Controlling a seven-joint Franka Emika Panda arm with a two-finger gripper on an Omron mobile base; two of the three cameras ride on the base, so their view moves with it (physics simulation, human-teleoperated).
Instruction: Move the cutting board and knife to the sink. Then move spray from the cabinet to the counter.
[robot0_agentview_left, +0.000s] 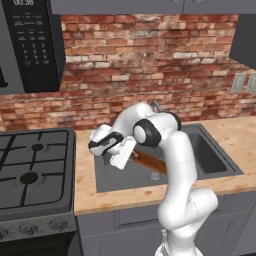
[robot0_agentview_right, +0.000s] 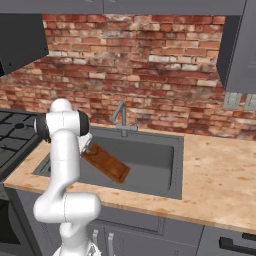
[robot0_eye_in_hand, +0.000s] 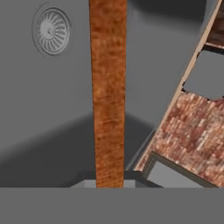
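My gripper (robot0_agentview_left: 131, 151) is shut on one end of the cutting board (robot0_agentview_left: 148, 161), a reddish-brown wooden board. The board (robot0_agentview_right: 107, 164) slopes down from the gripper (robot0_agentview_right: 88, 148) into the dark grey sink (robot0_agentview_right: 160, 155), over the basin's left half. In the hand view the board (robot0_eye_in_hand: 108, 87) runs edge-on straight away from the gripper (robot0_eye_in_hand: 109, 181), above the sink floor and beside the round drain (robot0_eye_in_hand: 51, 29). The beige counter (robot0_agentview_left: 235, 135) surrounds the basin. The knife and the spray are out of view.
A silver faucet (robot0_agentview_right: 120, 117) stands at the sink's back edge. The black gas stove (robot0_agentview_left: 35, 170) lies left of the sink, with a microwave (robot0_agentview_left: 30, 45) above it. A dark grey wall cabinet (robot0_agentview_right: 237, 50) hangs at upper right, over wall outlets (robot0_agentview_right: 232, 101).
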